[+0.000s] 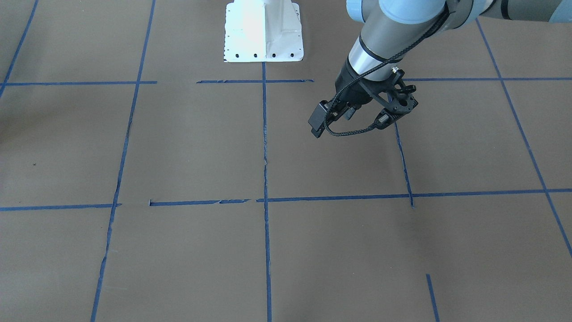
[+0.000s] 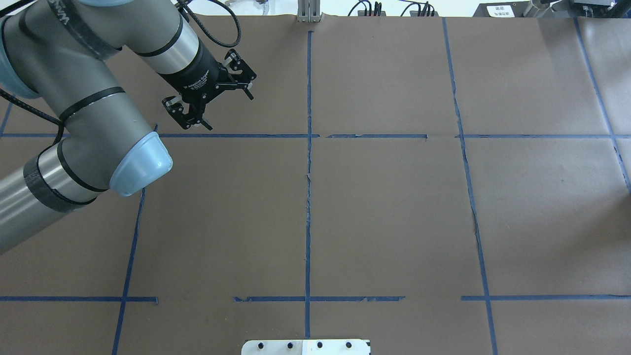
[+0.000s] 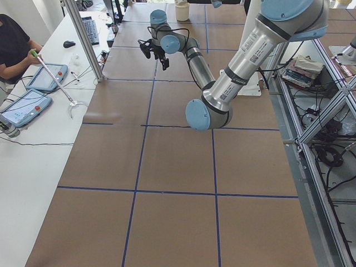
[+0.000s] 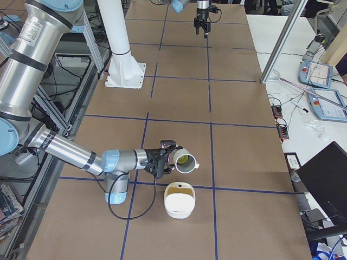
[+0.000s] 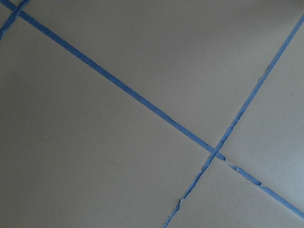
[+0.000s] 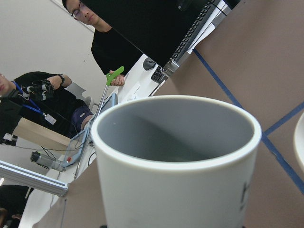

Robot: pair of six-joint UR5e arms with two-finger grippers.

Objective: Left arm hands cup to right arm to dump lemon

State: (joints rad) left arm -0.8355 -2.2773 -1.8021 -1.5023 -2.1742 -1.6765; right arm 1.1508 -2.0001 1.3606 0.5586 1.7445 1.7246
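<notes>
White cup (image 4: 187, 168): at the right gripper (image 4: 167, 157), whose grip I cannot tell. It hangs near a white bowl (image 4: 179, 199), long axis near-horizontal, mouth facing away from the robot. Lemon (image 4: 184, 158) is inside.

Step, as judged: dumping. The next move calls for tipping the mouth lower.

Left gripper (image 2: 230, 113): spread, empty.

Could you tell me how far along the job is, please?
Done: the hand-over; the left gripper is open and empty, far from the cup. In hand: the cup is tipped at the right gripper near a white bowl, lemon inside. Left: dumping it.
</notes>
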